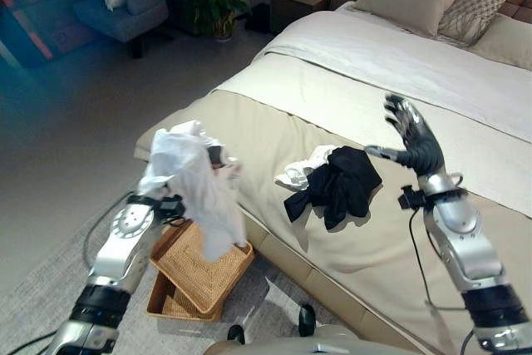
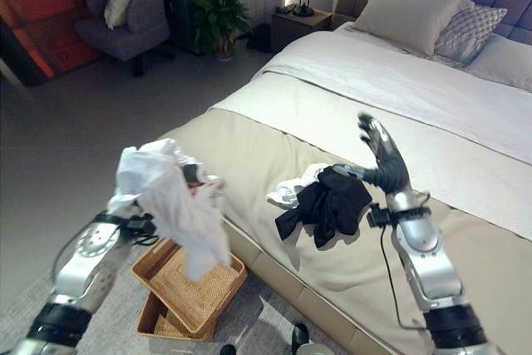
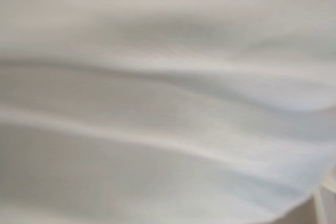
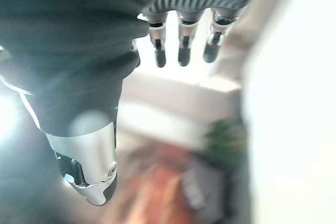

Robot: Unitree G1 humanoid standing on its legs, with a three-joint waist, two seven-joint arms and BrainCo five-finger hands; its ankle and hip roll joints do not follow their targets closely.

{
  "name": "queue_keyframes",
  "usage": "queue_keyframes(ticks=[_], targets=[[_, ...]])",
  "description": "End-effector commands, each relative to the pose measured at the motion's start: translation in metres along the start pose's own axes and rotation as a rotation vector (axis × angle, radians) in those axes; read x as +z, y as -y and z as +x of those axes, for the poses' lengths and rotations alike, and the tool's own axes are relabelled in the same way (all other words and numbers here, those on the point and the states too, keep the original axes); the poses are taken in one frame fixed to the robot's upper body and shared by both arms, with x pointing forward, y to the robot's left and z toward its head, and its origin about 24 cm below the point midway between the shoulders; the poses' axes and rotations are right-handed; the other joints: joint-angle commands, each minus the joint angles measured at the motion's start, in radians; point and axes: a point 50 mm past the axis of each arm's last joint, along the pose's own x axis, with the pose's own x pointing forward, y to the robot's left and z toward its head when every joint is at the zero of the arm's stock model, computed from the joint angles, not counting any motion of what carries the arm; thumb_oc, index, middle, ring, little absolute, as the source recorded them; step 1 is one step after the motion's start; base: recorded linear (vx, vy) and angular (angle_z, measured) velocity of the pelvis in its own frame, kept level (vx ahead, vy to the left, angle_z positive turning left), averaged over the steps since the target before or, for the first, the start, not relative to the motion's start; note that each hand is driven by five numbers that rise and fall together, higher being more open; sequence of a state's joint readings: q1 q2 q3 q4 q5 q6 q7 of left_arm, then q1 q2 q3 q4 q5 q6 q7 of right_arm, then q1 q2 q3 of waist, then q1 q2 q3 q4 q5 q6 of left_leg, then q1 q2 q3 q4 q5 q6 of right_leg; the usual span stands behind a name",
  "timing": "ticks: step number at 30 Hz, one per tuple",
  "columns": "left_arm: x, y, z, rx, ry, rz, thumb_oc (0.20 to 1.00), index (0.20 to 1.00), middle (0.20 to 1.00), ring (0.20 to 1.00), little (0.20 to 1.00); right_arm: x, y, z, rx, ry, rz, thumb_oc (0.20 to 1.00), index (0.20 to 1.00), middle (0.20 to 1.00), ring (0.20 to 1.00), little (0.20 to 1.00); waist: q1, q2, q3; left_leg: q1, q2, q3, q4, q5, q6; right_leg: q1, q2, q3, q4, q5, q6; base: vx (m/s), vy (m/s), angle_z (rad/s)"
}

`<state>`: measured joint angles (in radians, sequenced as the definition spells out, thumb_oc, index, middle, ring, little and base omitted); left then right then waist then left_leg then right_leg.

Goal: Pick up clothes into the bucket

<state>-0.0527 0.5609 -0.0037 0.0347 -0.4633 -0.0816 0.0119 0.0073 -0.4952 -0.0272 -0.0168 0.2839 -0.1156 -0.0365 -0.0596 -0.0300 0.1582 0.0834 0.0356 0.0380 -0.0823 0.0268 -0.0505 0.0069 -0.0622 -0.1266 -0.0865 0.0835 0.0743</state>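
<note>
White cloth (image 3: 168,98) lies right against my left wrist camera; it is the white garment (image 1: 195,184) draped over my left hand (image 1: 218,155), whose fingers are hidden in it, so I cannot tell whether they are curled. It hangs above the woven baskets (image 1: 199,276) on the floor at seven o'clock, beside the bed (image 1: 332,230). At the centre, a black garment (image 1: 341,184) and a smaller white garment (image 1: 303,170) lie touching on the bed. My right hand (image 1: 413,137), at three o'clock, is raised with fingers straight and spread, holding nothing.
</note>
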Motion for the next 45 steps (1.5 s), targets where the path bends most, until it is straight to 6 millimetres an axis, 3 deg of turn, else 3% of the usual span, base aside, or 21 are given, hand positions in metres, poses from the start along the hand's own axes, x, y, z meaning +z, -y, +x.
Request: queue_keyframes(ticks=[1, 4, 5, 11, 15, 20, 23, 24, 25, 29, 30, 31, 32, 33, 36, 41, 42, 43, 45], targets=[[0.045, -0.017, 0.008, 0.101, 0.246, 0.138, 0.2, 0.2, 0.2, 0.2, 0.2, 0.007, 0.006, 0.006, -0.036, 0.05, 0.008, 1.0, 1.0, 1.0, 1.0, 1.0, -0.006, -0.023, 0.032, -0.083, -0.05, -0.049, 0.159, -0.085, 0.033, -0.005, -0.072, -0.046, 0.162, -0.103, 0.051, -0.08, 0.051, 0.12], [0.036, -0.034, -0.002, 0.208, 0.224, 0.163, 0.2, 0.2, 0.2, 0.2, 0.2, -0.043, 0.005, -0.014, -0.081, -0.163, 0.033, 1.0, 1.0, 1.0, 1.0, 1.0, -0.002, -0.014, 0.087, -0.147, -0.062, -0.054, 0.209, -0.089, 0.037, -0.055, -0.082, -0.041, 0.191, -0.1, 0.048, -0.12, 0.062, 0.1], [0.037, -0.034, -0.003, 0.209, 0.224, 0.163, 0.2, 0.2, 0.2, 0.2, 0.2, -0.043, 0.005, -0.014, -0.081, -0.162, 0.032, 1.0, 1.0, 1.0, 1.0, 1.0, -0.003, -0.014, 0.085, -0.152, -0.062, -0.054, 0.213, -0.091, 0.037, -0.058, -0.082, -0.041, 0.194, -0.101, 0.048, -0.16, 0.07, 0.05], [0.025, -0.044, -0.007, 0.334, 0.203, 0.144, 0.2, 0.2, 0.2, 0.2, 0.2, -0.097, -0.004, -0.04, -0.104, -0.395, 0.025, 1.0, 1.0, 1.0, 1.0, 1.0, -0.011, -0.007, 0.176, -0.296, -0.073, -0.046, 0.361, -0.127, 0.055, -0.193, -0.105, -0.002, 0.299, -0.101, 0.041, -0.12, 0.09, -0.02], [0.027, -0.047, 0.007, 0.48, 0.245, 0.192, 0.2, 0.2, 0.2, 0.2, 0.2, -0.117, -0.011, -0.046, -0.041, -0.48, -0.099, 1.0, 1.0, 1.0, 1.0, 1.0, -0.017, -0.024, 0.256, -0.431, -0.074, -0.041, 0.483, -0.154, 0.062, -0.336, -0.125, 0.029, 0.424, -0.129, 0.03, -0.15, 0.058, -0.08], [0.04, -0.054, 0.023, 0.545, 0.286, 0.227, 0.2, 0.2, 0.2, 0.2, 0.2, -0.122, -0.009, -0.044, -0.004, -0.499, -0.205, 1.0, 1.0, 1.0, 1.0, 1.0, -0.025, -0.044, 0.307, -0.547, -0.072, -0.04, 0.564, -0.161, 0.062, -0.442, -0.123, 0.043, 0.484, -0.133, 0.025, -0.12, 0.011, -0.03], [0.065, -0.058, 0.044, 0.564, 0.349, 0.254, 0.2, 0.2, 0.2, 0.2, 0.2, -0.122, -0.007, -0.039, 0.004, -0.491, -0.26, 1.0, 1.0, 1.0, 1.0, 1.0, -0.038, -0.055, 0.356, -0.658, -0.07, -0.052, 0.624, -0.16, 0.062, -0.543, -0.125, 0.04, 0.533, -0.136, 0.023, -0.13, -0.013, -0.02], [0.065, -0.058, 0.044, 0.564, 0.35, 0.254, 0.2, 0.2, 0.2, 0.2, 0.2, -0.122, -0.007, -0.039, 0.003, -0.491, -0.26, 1.0, 1.0, 1.0, 1.0, 1.0, -0.038, -0.054, 0.355, -0.661, -0.07, -0.053, 0.625, -0.161, 0.062, -0.545, -0.125, 0.04, 0.535, -0.137, 0.023, -0.13, -0.024, 0.17], [0.083, -0.06, 0.056, 0.571, 0.395, 0.261, 0.2, 0.2, 0.2, 0.2, 0.2, -0.12, -0.007, -0.035, -0.006, -0.475, -0.271, 1.0, 1.0, 1.0, 1.0, 1.0, -0.049, -0.062, 0.362, -0.731, -0.071, -0.056, 0.651, -0.158, 0.061, -0.609, -0.127, 0.038, 0.559, -0.137, 0.023, -0.06, -0.007, 0.18], [0.097, -0.061, 0.069, 0.582, 0.416, 0.265, 0.2, 0.2, 0.2, 0.2, 0.2, -0.114, -0.008, -0.029, -0.029, -0.435, -0.268, 1.0, 1.0, 1.0, 1.0, 1.0, -0.063, -0.067, 0.362, -0.823, -0.069, -0.062, 0.688, -0.16, 0.06, -0.694, -0.128, 0.034, 0.589, -0.139, 0.023, -0.03, -0.016, 0.05], [0.101, -0.061, 0.073, 0.584, 0.416, 0.266, 0.2, 0.2, 0.2, 0.2, 0.2, -0.113, -0.009, -0.027, -0.035, -0.428, -0.263, 1.0, 1.0, 1.0, 1.0, 1.0, -0.065, -0.067, 0.362, -0.834, -0.066, -0.073, 0.711, -0.196, 0.056, -0.709, -0.121, 0.04, 0.616, -0.171, 0.031, 0.06, -0.024, 0.1], [0.105, -0.063, 0.077, 0.595, 0.416, 0.273, 0.2, 0.2, 0.2, 0.2, 0.2, -0.11, -0.011, -0.023, -0.042, -0.409, -0.254, 1.0, 1.0, 1.0, 1.0, 1.0, -0.068, -0.07, 0.362, -0.859, -0.064, -0.072, 0.721, -0.197, 0.055, -0.733, -0.12, 0.038, 0.624, -0.171, 0.032, 0.07, -0.033, 0.08], [0.109, -0.063, 0.083, 0.6, 0.407, 0.259, 0.514, 0.514, 0.514, 0.514, 0.514, -0.106, -0.013, -0.019, -0.053, -0.383, -0.251, 1.0, 1.0, 1.0, 1.0, 1.0, -0.073, -0.071, 0.362, -0.888, -0.063, -0.077, 0.724, -0.195, 0.055, -0.765, -0.12, 0.038, 0.627, -0.17, 0.033, -0.01, -0.018, 0.05], [0.109, -0.063, 0.084, 0.6, 0.409, 0.258, 1.0, 1.0, 1.0, 1.0, 1.0, -0.106, -0.013, -0.019, -0.054, -0.382, -0.25, 1.0, 1.0, 1.0, 1.0, 1.0, -0.072, -0.071, 0.362, -0.891, -0.063, -0.077, 0.725, -0.195, 0.055, -0.767, -0.12, 0.038, 0.628, -0.17, 0.033, -0.01, -0.032, -0.03], [0.114, -0.065, 0.097, 0.627, 0.364, 0.186, 1.0, 1.0, 1.0, 1.0, 1.0, -0.091, -0.02, -0.006, -0.072, -0.301, -0.211, 1.0, 1.0, 1.0, 1.0, 1.0, -0.084, -0.077, 0.362, -0.953, -0.06, -0.081, 0.736, -0.192, 0.056, -0.826, -0.118, 0.033, 0.632, -0.163, 0.038, 0.0, -0.017, -0.02], [0.115, -0.066, 0.101, 0.64, 0.347, 0.191, 1.0, 1.0, 1.0, 1.0, 1.0, -0.072, -0.023, 0.008, -0.091, -0.208, -0.174, 1.0, 1.0, 1.0, 1.0, 1.0, -0.085, -0.078, 0.362, -0.972, -0.055, -0.078, 0.722, -0.184, 0.054, -0.853, -0.115, 0.03, 0.614, -0.151, 0.041, 0.0, 0.0, 0.0], [0.112, -0.066, 0.101, 0.663, 0.327, 0.224, 1.0, 1.0, 1.0, 1.0, 1.0, -0.057, -0.025, 0.017, -0.11, -0.136, -0.15, 1.0, 1.0, 1.0, 1.0, 1.0, -0.087, -0.079, 0.362, -0.974, -0.055, -0.076, 0.709, -0.179, 0.053, -0.86, -0.111, 0.031, 0.598, -0.144, 0.043, 0.0, 0.0, 0.0], [0.112, -0.066, 0.101, 0.663, 0.328, 0.224, 1.0, 1.0, 1.0, 1.0, 1.0, -0.057, -0.024, 0.017, -0.11, -0.136, -0.15, 1.0, 1.0, 1.0, 1.0, 1.0, -0.087, -0.079, 0.362, -0.974, -0.055, -0.076, 0.709, -0.179, 0.053, -0.86, -0.111, 0.031, 0.597, -0.143, 0.043, 0.0, 0.0, 0.0], [0.111, -0.066, 0.102, 0.707, 0.315, 0.256, 1.0, 1.0, 1.0, 1.0, 1.0, -0.038, -0.025, 0.028, -0.134, -0.049, -0.144, 1.0, 1.0, 1.0, 1.0, 1.0, -0.089, -0.081, 0.362, -0.974, -0.053, -0.074, 0.689, -0.172, 0.051, -0.862, -0.11, 0.031, 0.578, -0.135, 0.045, 0.0, 0.0, -0.02]])
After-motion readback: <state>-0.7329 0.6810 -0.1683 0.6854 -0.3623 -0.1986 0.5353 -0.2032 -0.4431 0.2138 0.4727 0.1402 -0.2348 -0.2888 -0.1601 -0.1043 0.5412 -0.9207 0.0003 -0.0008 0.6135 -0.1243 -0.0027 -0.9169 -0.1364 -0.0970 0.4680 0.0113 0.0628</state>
